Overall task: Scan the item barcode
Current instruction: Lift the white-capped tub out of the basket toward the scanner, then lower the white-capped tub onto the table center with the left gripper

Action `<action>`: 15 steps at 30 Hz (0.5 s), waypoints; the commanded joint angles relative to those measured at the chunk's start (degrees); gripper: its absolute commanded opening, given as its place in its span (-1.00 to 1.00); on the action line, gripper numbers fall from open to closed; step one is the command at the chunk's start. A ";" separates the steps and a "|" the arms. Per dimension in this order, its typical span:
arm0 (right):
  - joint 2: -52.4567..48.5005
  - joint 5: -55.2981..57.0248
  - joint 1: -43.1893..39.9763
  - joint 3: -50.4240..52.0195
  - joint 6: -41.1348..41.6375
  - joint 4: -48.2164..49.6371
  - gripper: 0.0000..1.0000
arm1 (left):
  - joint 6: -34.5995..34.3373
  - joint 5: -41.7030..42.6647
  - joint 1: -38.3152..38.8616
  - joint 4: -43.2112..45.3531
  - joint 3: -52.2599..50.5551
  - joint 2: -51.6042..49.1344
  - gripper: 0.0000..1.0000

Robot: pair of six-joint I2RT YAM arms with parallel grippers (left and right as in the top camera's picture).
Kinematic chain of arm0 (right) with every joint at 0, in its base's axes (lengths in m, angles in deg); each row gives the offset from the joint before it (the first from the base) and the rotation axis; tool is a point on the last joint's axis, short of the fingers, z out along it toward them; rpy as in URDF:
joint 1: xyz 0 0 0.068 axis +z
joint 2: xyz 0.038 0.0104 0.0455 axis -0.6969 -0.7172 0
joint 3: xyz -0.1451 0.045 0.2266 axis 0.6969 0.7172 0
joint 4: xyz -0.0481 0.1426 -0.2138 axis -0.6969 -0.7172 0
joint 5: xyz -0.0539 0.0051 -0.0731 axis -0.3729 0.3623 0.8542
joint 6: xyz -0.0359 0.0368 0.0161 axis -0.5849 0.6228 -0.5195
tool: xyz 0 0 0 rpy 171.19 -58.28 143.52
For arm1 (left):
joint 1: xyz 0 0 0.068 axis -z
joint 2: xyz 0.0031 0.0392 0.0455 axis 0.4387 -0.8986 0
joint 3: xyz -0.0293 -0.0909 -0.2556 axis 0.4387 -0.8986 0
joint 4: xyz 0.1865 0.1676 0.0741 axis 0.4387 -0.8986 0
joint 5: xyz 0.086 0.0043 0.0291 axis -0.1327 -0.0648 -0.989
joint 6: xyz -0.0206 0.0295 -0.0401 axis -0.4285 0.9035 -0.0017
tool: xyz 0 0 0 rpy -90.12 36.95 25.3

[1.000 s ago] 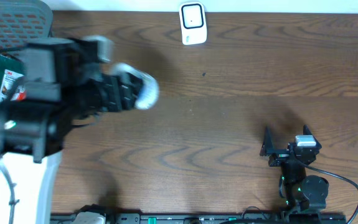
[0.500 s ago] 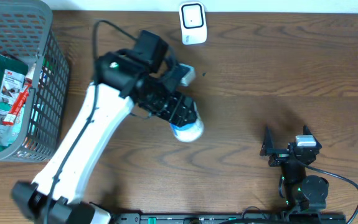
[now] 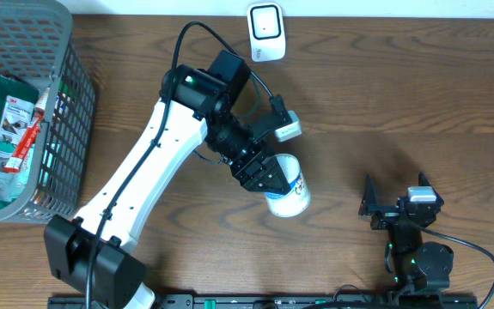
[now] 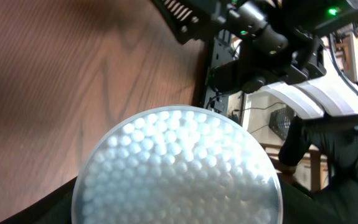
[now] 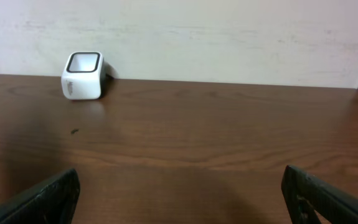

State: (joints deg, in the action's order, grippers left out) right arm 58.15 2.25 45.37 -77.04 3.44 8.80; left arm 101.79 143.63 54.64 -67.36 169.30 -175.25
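White left arm [image 3: 135, 184] with black joints, black cable [image 3: 197, 28] arching along it; compact black right arm [image 3: 418, 253], green lights

Even soft light; faint shadows; left-wrist table blurred.

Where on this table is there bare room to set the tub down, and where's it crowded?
Bare wood runs from the scanner to the right edge, above the right gripper. Another patch lies below the basket, left of the left arm. Crowded: the middle, where the left gripper holds the white tub.
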 commanded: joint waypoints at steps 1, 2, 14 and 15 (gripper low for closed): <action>0.24 0.57 -0.35 0.04 0.57 -0.22 0.98 | 5.33 2.75 0.13 -0.28 0.59 0.04 0.44; 0.24 0.57 -0.35 0.04 0.57 -0.22 0.98 | 4.39 1.70 0.13 -0.26 0.59 0.04 0.44; 0.24 0.57 -0.35 0.04 0.59 -0.22 0.98 | -54.03 -36.02 0.15 1.44 0.57 -0.55 0.20; 0.24 0.57 -0.35 0.04 0.59 -0.22 0.98 | -58.27 -38.86 0.20 0.96 0.57 -0.70 0.18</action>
State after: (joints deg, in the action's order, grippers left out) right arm 58.15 2.25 45.37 -77.04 3.44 8.80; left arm 69.35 122.12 54.75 -65.33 169.30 -175.25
